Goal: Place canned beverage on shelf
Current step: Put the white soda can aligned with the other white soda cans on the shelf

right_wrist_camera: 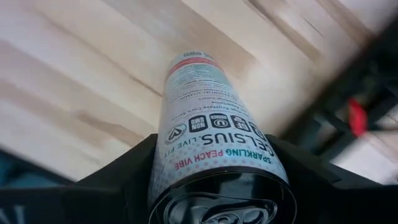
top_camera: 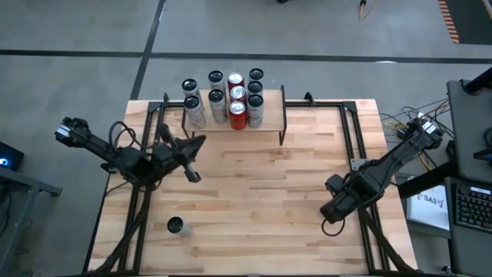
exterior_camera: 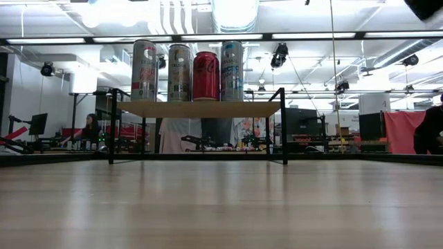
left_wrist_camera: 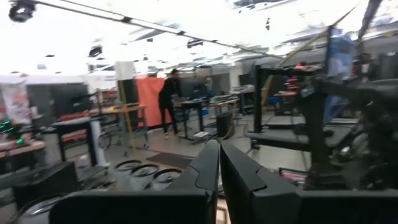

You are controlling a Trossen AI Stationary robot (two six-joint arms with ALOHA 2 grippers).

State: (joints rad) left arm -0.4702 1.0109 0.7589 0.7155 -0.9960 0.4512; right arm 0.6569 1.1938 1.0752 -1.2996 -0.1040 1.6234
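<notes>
The shelf [top_camera: 234, 123], a light wooden board on thin black legs, stands at the table's far middle with several cans [top_camera: 237, 115] upright on it. It also shows in the low view [exterior_camera: 201, 108]. My right gripper [top_camera: 332, 214] is near the table's right edge, shut on a white Celsius can [right_wrist_camera: 208, 134]. My left gripper [top_camera: 194, 158] is shut and empty above the table's left part, and its fingers [left_wrist_camera: 205, 171] look out into the room. One more can [top_camera: 177, 226] stands upright on the table at the near left. My right gripper pinches the Celsius can between its two fingers [right_wrist_camera: 134, 171], on the can's two sides near its lid end [right_wrist_camera: 186, 177]. The can lies along the fingers, lid toward the wrist, base [right_wrist_camera: 193, 59] pointing away toward the tabletop. I cannot tell whether the base touches the table.
Black metal frame rails [top_camera: 350, 131] run along the table's left and right sides. The plank tabletop [top_camera: 261, 192] lies between the arms and the shelf. A person [left_wrist_camera: 169, 99] stands far off in the room.
</notes>
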